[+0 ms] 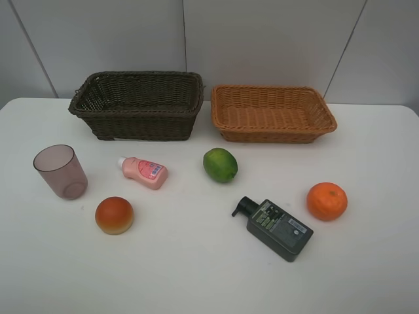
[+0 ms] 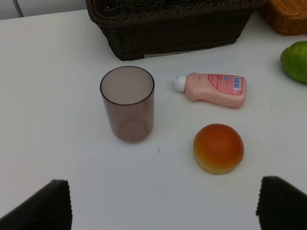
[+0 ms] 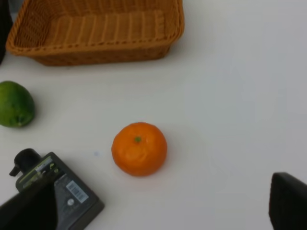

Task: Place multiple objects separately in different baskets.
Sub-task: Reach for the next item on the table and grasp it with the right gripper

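On the white table (image 1: 196, 275) lie a mauve cup (image 1: 61, 171), a pink bottle (image 1: 145, 172), a peach-like fruit (image 1: 114, 214), a lime (image 1: 220, 164), a dark pump bottle (image 1: 276, 227) and an orange (image 1: 327, 201). Behind them stand the dark brown basket (image 1: 137, 104) and the tan basket (image 1: 272, 112), both empty. Neither arm shows in the high view. My left gripper (image 2: 163, 206) is open above the table, short of the cup (image 2: 127, 103) and the peach-like fruit (image 2: 218, 148). My right gripper (image 3: 158, 206) is open, short of the orange (image 3: 139, 148), with the pump bottle (image 3: 57, 191) by one finger.
A grey panelled wall rises behind the baskets. The table runs left and right well past the outermost items. The pink bottle (image 2: 213, 89) lies on its side between the cup and the lime (image 2: 295, 61).
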Motion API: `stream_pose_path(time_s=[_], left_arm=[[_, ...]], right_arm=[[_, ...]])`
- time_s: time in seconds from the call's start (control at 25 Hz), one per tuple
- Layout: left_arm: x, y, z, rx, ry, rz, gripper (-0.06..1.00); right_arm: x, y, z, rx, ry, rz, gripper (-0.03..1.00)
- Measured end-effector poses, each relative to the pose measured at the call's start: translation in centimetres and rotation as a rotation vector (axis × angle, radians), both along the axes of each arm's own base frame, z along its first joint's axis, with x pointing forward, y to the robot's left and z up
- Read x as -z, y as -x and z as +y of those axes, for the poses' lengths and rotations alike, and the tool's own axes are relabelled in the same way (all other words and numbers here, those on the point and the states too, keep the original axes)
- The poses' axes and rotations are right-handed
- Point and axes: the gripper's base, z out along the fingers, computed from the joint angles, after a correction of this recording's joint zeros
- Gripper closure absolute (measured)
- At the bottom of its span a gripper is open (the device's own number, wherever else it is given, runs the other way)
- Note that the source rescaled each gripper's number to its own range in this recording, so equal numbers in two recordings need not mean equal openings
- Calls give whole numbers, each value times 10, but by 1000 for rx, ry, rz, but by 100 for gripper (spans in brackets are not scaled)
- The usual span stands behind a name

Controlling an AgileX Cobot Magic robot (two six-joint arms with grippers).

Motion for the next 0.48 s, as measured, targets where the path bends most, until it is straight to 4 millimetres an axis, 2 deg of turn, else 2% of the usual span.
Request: stream_pose_path(time_s=[0.32, 0.48], left_arm=[[0, 0, 0, 0, 0, 0, -5], [0, 0, 0, 0, 0, 0, -5]], right_arm=[[-26, -80, -2, 0, -20, 219, 10], [-19, -124, -4, 7, -25, 264, 10]])
